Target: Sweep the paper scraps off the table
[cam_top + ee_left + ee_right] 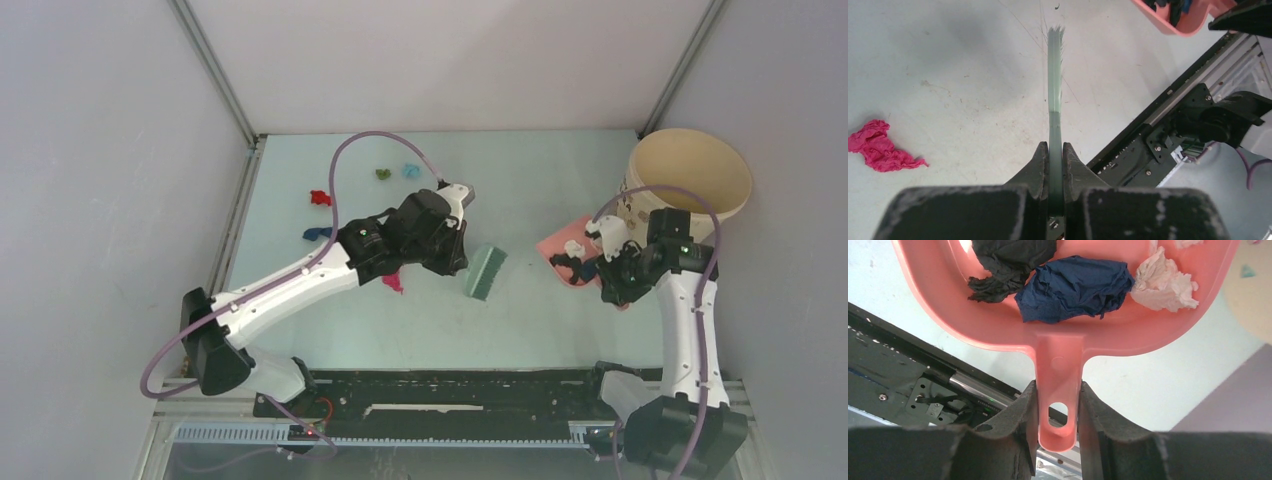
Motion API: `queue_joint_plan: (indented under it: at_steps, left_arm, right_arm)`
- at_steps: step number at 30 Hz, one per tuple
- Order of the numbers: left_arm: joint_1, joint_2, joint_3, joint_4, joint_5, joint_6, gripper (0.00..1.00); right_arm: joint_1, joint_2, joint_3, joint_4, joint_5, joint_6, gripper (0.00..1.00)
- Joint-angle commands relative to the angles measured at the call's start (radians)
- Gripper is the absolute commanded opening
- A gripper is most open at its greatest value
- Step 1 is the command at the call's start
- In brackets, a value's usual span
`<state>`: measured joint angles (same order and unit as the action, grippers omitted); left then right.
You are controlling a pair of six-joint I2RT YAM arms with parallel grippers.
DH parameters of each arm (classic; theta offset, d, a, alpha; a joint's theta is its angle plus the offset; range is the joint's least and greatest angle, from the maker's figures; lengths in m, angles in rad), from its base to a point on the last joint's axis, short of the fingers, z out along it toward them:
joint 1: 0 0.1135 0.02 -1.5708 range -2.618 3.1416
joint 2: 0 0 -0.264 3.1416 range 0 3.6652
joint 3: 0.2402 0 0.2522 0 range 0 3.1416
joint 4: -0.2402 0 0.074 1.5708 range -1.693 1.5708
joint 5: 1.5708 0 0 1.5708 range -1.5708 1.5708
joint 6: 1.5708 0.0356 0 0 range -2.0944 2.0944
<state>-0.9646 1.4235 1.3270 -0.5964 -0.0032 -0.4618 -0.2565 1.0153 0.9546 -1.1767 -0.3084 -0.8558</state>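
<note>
Several paper scraps lie on the pale table (540, 180): red (320, 198), green (382, 174), light blue (410, 170), dark blue (316, 234), and magenta (393, 283) beside the left arm. My left gripper (1055, 150) is shut on the handle of the teal brush (1055, 85), whose bristles (485, 272) hang above mid-table. The magenta scrap (879, 147) sits to the brush's left. My right gripper (1058, 390) is shut on the handle of the salmon dustpan (998, 325). The pan holds a dark blue scrap (1073, 287), a black one (1003, 262) and a whitish one (1165, 285).
A tall beige tub (690, 175) stands at the back right corner, just behind the dustpan (550, 243). The black base rail (450, 395) runs along the near edge. Grey walls close in the table on three sides.
</note>
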Motion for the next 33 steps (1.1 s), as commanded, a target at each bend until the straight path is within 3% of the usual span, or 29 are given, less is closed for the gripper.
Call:
queue_joint_plan:
  at_steps: [1,12,17,27,33]
  left_arm:
    - [-0.006,-0.051,0.058,-0.140,0.024,0.038,0.00]
    - [0.001,-0.026,-0.092,-0.072,-0.092,0.202,0.00]
    - [0.003,-0.026,-0.096,-0.085,-0.048,0.191,0.00]
    - [0.005,-0.030,-0.094,-0.102,-0.019,0.183,0.00]
    - [0.006,-0.023,-0.095,-0.104,-0.009,0.179,0.00]
  right_arm:
    - [0.014,0.010,0.139,-0.102,-0.041,0.035,0.00]
    - [0.018,0.064,0.377,-0.120,0.022,0.095,0.00]
    - [-0.013,0.171,0.532,-0.173,0.036,0.121,0.00]
    - [-0.219,0.469,1.037,-0.363,0.058,0.095,0.00]
    - [-0.280,0.640,1.317,-0.421,0.244,0.000,0.00]
